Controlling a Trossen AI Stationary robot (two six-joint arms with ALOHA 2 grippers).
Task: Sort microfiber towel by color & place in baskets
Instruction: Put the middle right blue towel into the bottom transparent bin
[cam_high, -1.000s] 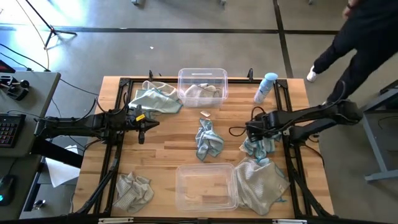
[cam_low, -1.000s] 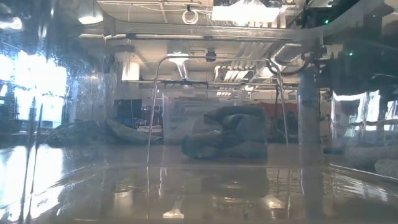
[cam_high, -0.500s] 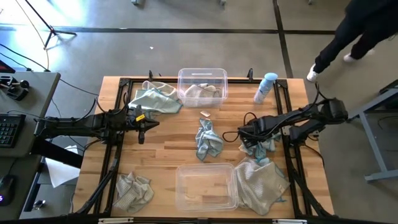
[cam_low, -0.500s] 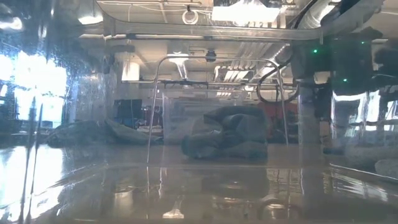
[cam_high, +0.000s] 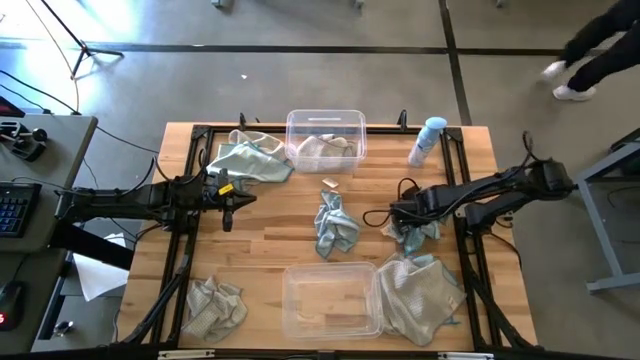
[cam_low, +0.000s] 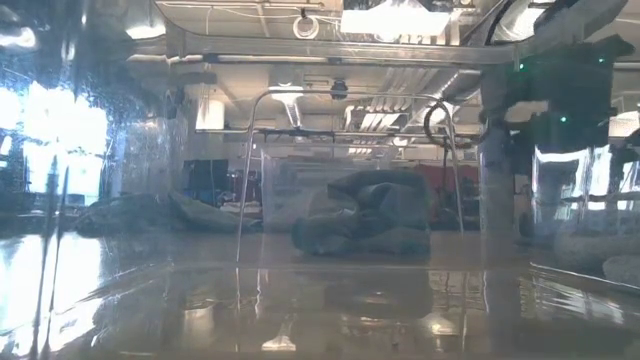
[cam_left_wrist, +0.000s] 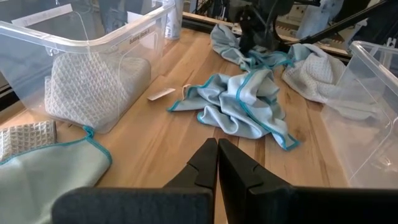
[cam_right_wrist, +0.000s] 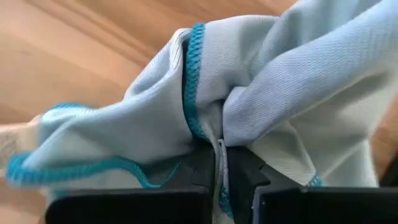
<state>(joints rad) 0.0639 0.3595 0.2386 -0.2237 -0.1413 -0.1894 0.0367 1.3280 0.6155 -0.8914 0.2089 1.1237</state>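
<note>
My right gripper (cam_high: 398, 214) is shut on a crumpled light teal towel (cam_high: 418, 234) at the table's right side. Another teal towel (cam_high: 335, 224) lies bunched at the table's middle, and a third (cam_high: 250, 160) lies at the far left. A beige towel (cam_high: 326, 150) sits inside the far clear basket (cam_high: 325, 122). The near clear basket (cam_high: 330, 298) has one beige towel (cam_high: 415, 295) draped against its right wall and another (cam_high: 215, 306) to its left. My left gripper (cam_left_wrist: 217, 163) is shut on nothing, held over the table's left side. My right gripper pinches a bunched fold of the teal towel, with its darker teal hem (cam_right_wrist: 194, 112), between its two fingers (cam_right_wrist: 239, 171). Several layers are gathered in the pinch. The fingers point nearly straight down. The rest of the towel lies on the table.
A blue-capped spray bottle (cam_high: 427, 140) stands at the far right. A small tan scrap (cam_high: 329, 183) lies near the far basket. A black metal frame (cam_high: 190, 240) runs along the table's sides. A person's legs (cam_high: 590, 55) show on the floor beyond the far right corner.
My right gripper has shifted a little toward the table's left over the teal towel at the right side. The person beyond the far right corner has walked farther away.
</note>
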